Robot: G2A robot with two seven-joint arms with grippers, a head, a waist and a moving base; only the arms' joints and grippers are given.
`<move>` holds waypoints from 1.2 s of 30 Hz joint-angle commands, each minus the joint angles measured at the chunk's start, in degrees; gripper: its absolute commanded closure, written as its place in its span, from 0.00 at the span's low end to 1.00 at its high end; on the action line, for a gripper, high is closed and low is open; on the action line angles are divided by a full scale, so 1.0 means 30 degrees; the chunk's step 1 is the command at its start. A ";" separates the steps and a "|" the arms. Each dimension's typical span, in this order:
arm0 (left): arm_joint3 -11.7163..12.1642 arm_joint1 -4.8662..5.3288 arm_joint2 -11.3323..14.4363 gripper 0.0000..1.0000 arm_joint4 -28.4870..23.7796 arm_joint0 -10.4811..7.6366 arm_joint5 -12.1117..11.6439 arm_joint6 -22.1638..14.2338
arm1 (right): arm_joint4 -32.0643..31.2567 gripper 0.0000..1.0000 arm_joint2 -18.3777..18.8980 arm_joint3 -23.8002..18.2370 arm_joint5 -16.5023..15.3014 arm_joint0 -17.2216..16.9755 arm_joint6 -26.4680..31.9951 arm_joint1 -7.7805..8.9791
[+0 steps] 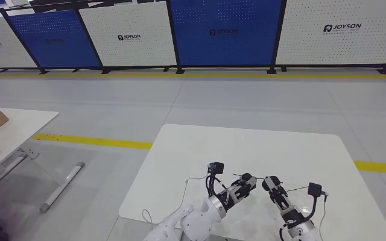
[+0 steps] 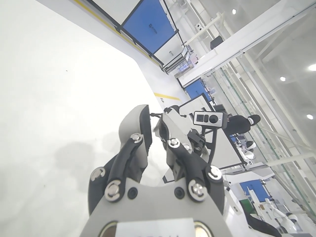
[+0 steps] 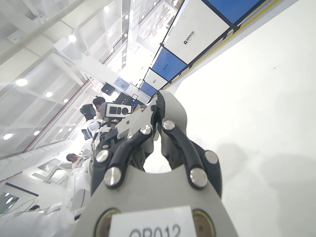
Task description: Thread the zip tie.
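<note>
Flanking 1 zip tie [image 2: 154, 114] above 1 table [image 1: 253, 144]: right gripper [image 3: 158, 104] clenched; left gripper [image 2: 156, 122], cannot tell.

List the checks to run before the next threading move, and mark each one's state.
1. Left gripper with jaws apart: ok.
2. Right gripper closed: ok.
3. Zip tie gripped by right gripper: cannot tell.
4. Both grippers close together above the table: ok.
5. Tip lined up with head: cannot tell.
</note>
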 commanded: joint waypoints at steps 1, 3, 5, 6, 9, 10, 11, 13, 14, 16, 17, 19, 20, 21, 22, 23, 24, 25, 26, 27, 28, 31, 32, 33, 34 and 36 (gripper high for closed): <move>-0.0019 -0.0008 -0.0051 0.49 -0.0069 0.0034 -0.0071 0.0161 | -0.0101 1.00 -0.0036 0.0064 0.0000 0.0002 -0.0154 -0.0015; -0.0072 0.0001 -0.0123 0.55 -0.0092 0.0087 -0.0146 0.0229 | -0.0192 1.00 -0.0033 0.0132 0.0000 0.0004 -0.0323 -0.0027; -0.0158 0.0023 -0.0256 0.59 -0.0089 0.0179 -0.0222 0.0329 | -0.0218 1.00 -0.0031 0.0196 0.0000 0.0012 -0.0439 -0.0040; -0.0191 0.0033 -0.0318 0.60 -0.0117 0.0225 -0.0254 0.0369 | -0.0214 1.00 -0.0019 0.0224 0.0000 0.0016 -0.0466 -0.0044; -0.0250 0.0062 -0.0532 0.64 -0.0211 0.0335 -0.0335 0.0473 | -0.0213 1.00 0.0010 0.0267 0.0000 0.0017 -0.0488 -0.0052; -0.0254 0.0068 -0.0584 0.66 -0.0243 0.0359 -0.0355 0.0493 | -0.0226 1.00 0.0019 0.0273 0.0000 0.0014 -0.0496 -0.0054; -0.0268 0.0073 -0.0655 0.67 -0.0296 0.0383 -0.0375 0.0538 | -0.0248 1.00 0.0027 0.0279 0.0000 0.0008 -0.0506 -0.0057; -0.0286 0.0078 -0.0724 0.69 -0.0349 0.0414 -0.0404 0.0569 | -0.0286 1.00 0.0035 0.0276 0.0000 0.0002 -0.0522 -0.0062; -0.0298 0.0080 -0.0745 0.74 -0.0353 0.0430 -0.0413 0.0555 | -0.0311 1.00 0.0040 0.0275 0.0000 -0.0003 -0.0531 -0.0065; -0.0296 0.0081 -0.0764 0.78 -0.0330 0.0451 -0.0409 0.0570 | -0.0370 1.00 0.0043 0.0270 0.0000 -0.0009 -0.0538 -0.0068; -0.0293 0.0080 -0.0767 0.79 -0.0312 0.0458 -0.0410 0.0576 | -0.0429 1.00 0.0041 0.0256 0.0000 -0.0013 -0.0547 -0.0070; -0.0295 0.0074 -0.0784 0.79 -0.0329 0.0475 -0.0406 0.0630 | -0.0576 1.00 0.0021 0.0226 0.0000 -0.0040 -0.0581 -0.0072; -0.0296 0.0070 -0.0790 0.80 -0.0343 0.0476 -0.0413 0.0640 | -0.0623 1.00 0.0012 0.0217 0.0000 -0.0053 -0.0601 -0.0073; -0.0296 0.0068 -0.0796 0.82 -0.0350 0.0479 -0.0424 0.0642 | -0.0673 1.00 0.0004 0.0206 0.0000 -0.0067 -0.0624 -0.0075; -0.0295 0.0066 -0.0797 0.83 -0.0350 0.0480 -0.0437 0.0641 | -0.0695 1.00 0.0000 0.0201 0.0000 -0.0075 -0.0641 -0.0077; -0.0297 0.0064 -0.0797 0.85 -0.0340 0.0483 -0.0452 0.0636 | -0.0714 1.00 -0.0001 0.0195 0.0000 -0.0077 -0.0655 -0.0078; -0.0300 0.0063 -0.0792 0.88 -0.0322 0.0491 -0.0468 0.0625 | -0.0721 1.00 -0.0006 0.0186 0.0000 -0.0084 -0.0671 -0.0080; -0.0304 0.0063 -0.0788 0.92 -0.0306 0.0497 -0.0481 0.0614 | -0.0721 1.00 -0.0011 0.0181 0.0000 -0.0087 -0.0685 -0.0082; -0.0306 0.0062 -0.0781 0.95 -0.0291 0.0504 -0.0494 0.0603 | -0.0718 1.00 -0.0016 0.0173 0.0000 -0.0090 -0.0699 -0.0084; -0.0307 0.0060 -0.0779 0.96 -0.0283 0.0508 -0.0504 0.0596 | -0.0717 1.00 -0.0023 0.0156 0.0000 -0.0096 -0.0709 -0.0086; -0.0307 0.0058 -0.0776 0.99 -0.0282 0.0509 -0.0521 0.0582 | -0.0724 1.00 -0.0030 0.0135 0.0000 -0.0103 -0.0721 -0.0087; -0.0312 0.0051 -0.0763 1.00 -0.0280 0.0516 -0.0566 0.0562 | -0.0726 1.00 -0.0045 0.0105 0.0000 -0.0115 -0.0739 -0.0090; -0.0316 0.0049 -0.0758 1.00 -0.0278 0.0520 -0.0576 0.0560 | -0.0727 1.00 -0.0049 0.0101 0.0000 -0.0113 -0.0734 -0.0091; -0.0319 0.0047 -0.0755 1.00 -0.0276 0.0521 -0.0582 0.0553 | -0.0735 1.00 -0.0055 0.0102 0.0000 -0.0110 -0.0721 -0.0091; -0.0323 0.0044 -0.0753 1.00 -0.0284 0.0524 -0.0585 0.0549 | -0.0748 1.00 -0.0062 0.0106 0.0000 -0.0106 -0.0703 -0.0092; -0.0338 0.0039 -0.0745 1.00 -0.0282 0.0530 -0.0587 0.0543 | -0.0753 1.00 -0.0073 0.0118 0.0000 -0.0094 -0.0676 -0.0095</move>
